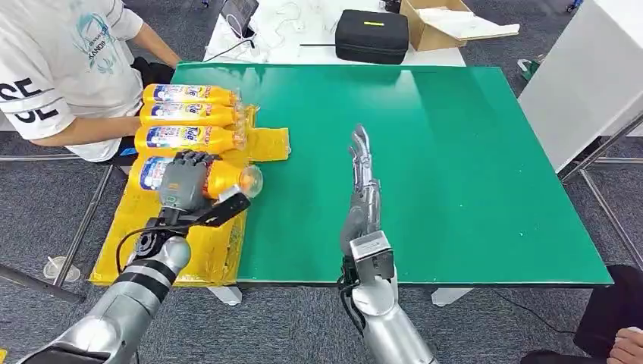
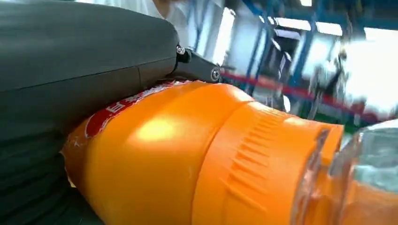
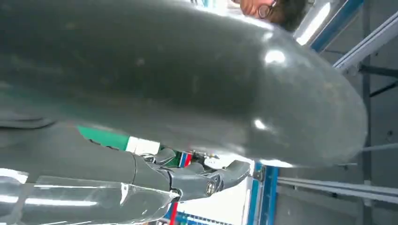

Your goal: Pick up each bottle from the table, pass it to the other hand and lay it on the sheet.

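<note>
Silver arms are reaching in from the near edge of the green table (image 1: 455,174). Left hand (image 1: 184,180) is wrapping its fingers around an orange bottle (image 1: 220,179), holding it on its side over the yellow sheet (image 1: 201,254) at the table's left edge, clear cap pointing toward the middle of the table; the left wrist view is showing the orange body and ribbed collar of this bottle (image 2: 187,159) pressed against the grey palm. Right hand (image 1: 362,171) is lying out over the green surface near the middle of the near edge, fingers extended straight and close together, holding nothing. Just beyond the held bottle, three more orange bottles (image 1: 189,117) are lying side by side on the sheet, touching one another, caps toward the table's middle. Behind them, at the far left corner, a person in a white shirt (image 1: 57,68) is sitting with a forearm resting beside the bottles. Past the far edge, a black case (image 1: 371,36) and a cardboard box (image 1: 440,23) are sitting on a white surface.
</note>
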You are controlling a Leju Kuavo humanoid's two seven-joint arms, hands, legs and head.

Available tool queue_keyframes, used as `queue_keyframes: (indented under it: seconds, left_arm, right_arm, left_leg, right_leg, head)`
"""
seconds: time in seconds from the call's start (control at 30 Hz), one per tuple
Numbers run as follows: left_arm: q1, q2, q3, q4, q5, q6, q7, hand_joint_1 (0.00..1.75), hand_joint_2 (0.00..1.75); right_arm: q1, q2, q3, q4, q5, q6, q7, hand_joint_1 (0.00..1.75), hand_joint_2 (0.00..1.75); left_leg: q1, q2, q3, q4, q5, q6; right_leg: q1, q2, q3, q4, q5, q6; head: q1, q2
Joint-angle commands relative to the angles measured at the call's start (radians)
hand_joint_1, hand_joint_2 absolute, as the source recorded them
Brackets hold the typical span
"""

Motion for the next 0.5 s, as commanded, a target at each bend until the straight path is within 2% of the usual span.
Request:
queue_keyframes:
  seconds: [0.03, 0.1, 0.13, 0.2, 0.4, 0.5]
  left_arm:
    - [-0.074, 0.074, -0.121, 0.196, -0.025, -0.083, 0.003, 1.75, 1.75]
    - [-0.077, 0.072, -0.126, 0.198, -0.029, -0.103, 0.000, 1.75, 1.75]
    - [-0.071, 0.074, -0.119, 0.196, -0.022, -0.117, -0.003, 1.75, 1.75]
    - [-0.063, 0.077, -0.112, 0.197, -0.016, -0.145, -0.008, 1.75, 1.75]
    - [-0.052, 0.069, -0.078, 0.202, 0.030, -0.201, -0.024, 1.75, 1.75]
    - [-0.042, 0.067, -0.051, 0.198, 0.069, -0.289, -0.052, 1.75, 1.75]
  right_arm:
    - [-0.042, -0.028, 0.034, 0.059, -0.010, 0.018, 0.001, 0.00, 0.00]
    - [-0.045, -0.029, 0.035, 0.061, -0.010, 0.022, 0.003, 0.00, 0.00]
    - [-0.048, -0.028, 0.038, 0.070, -0.016, 0.037, 0.011, 0.00, 0.00]
    - [-0.053, -0.024, 0.039, 0.085, -0.016, 0.044, 0.014, 0.00, 0.00]
    - [-0.060, -0.019, 0.045, 0.104, -0.015, 0.054, 0.015, 0.00, 0.00]
    - [-0.065, -0.018, 0.052, 0.118, -0.008, 0.071, 0.025, 0.00, 0.00]
  left_leg:
    - [0.000, 0.002, 0.006, 0.000, -0.003, 0.001]
    - [0.000, 0.001, 0.003, 0.000, -0.001, 0.001]
    - [0.000, 0.002, 0.010, 0.000, -0.004, 0.002]
    - [0.000, 0.002, 0.002, 0.000, -0.001, 0.001]
    - [0.000, 0.002, 0.005, 0.000, -0.002, 0.001]
    - [0.000, 0.001, 0.006, -0.001, -0.002, 0.001]
  right_leg:
    - [0.001, 0.001, 0.006, -0.001, -0.002, -0.001]
    - [0.001, 0.000, 0.003, -0.001, -0.001, -0.001]
    - [0.001, 0.000, 0.010, 0.000, -0.003, -0.002]
    - [0.001, 0.001, 0.002, -0.001, -0.001, -0.001]
    - [0.001, 0.001, 0.006, -0.001, -0.002, -0.002]
    - [0.001, 0.001, 0.006, -0.001, -0.002, -0.002]
  head:
    - [0.000, 0.000]
    - [0.000, 0.000]
    - [0.000, 0.000]
    - [0.000, 0.000]
    - [0.000, 0.000]
    - [0.000, 0.000]
